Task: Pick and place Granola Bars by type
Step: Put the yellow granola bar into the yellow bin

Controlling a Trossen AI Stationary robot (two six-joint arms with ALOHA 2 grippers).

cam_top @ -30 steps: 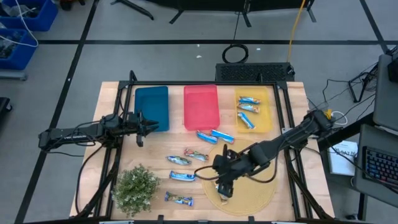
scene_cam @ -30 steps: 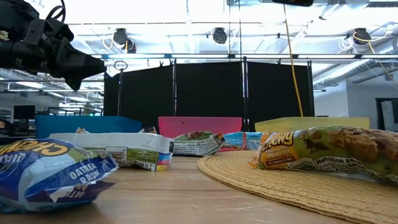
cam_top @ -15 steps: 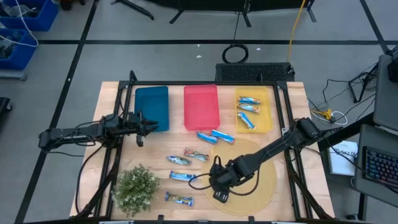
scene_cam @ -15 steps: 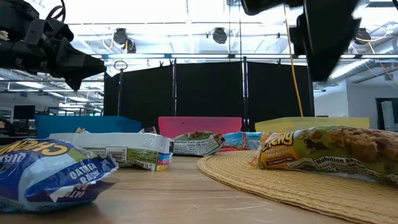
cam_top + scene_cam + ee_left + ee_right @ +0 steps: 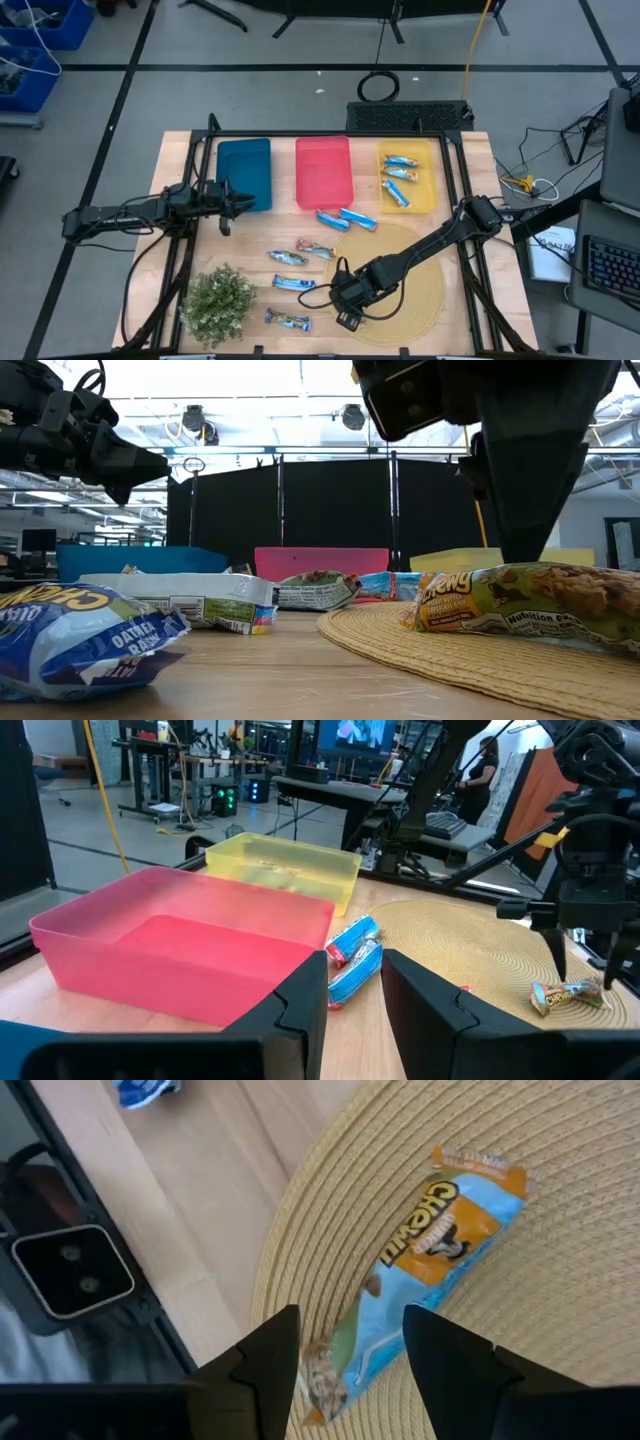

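Observation:
A granola bar (image 5: 420,1270) in a blue wrapper with an orange end lies flat on a round woven mat (image 5: 415,290). It also shows in the low view as the bar (image 5: 520,600). My right gripper (image 5: 350,1370) hangs open just above its greenish end, fingers to either side, not touching. Several blue and white bars (image 5: 300,255) lie on the wood between the mat and the plant. Three bars (image 5: 398,180) lie in the yellow bin. My left gripper (image 5: 232,207) waits open, raised beside the blue bin (image 5: 244,170).
A red bin (image 5: 323,170) sits between the blue bin and the yellow bin (image 5: 425,205) along the far side. A green leafy plant (image 5: 218,303) stands at the near left. A small camera box (image 5: 75,1275) sits at the near table edge beside the mat.
My right gripper has moved toward the table's near left over the mat and come down over the bar lying there, entering the low view from above. Its fingers stay apart. The bars and the left arm have not moved.

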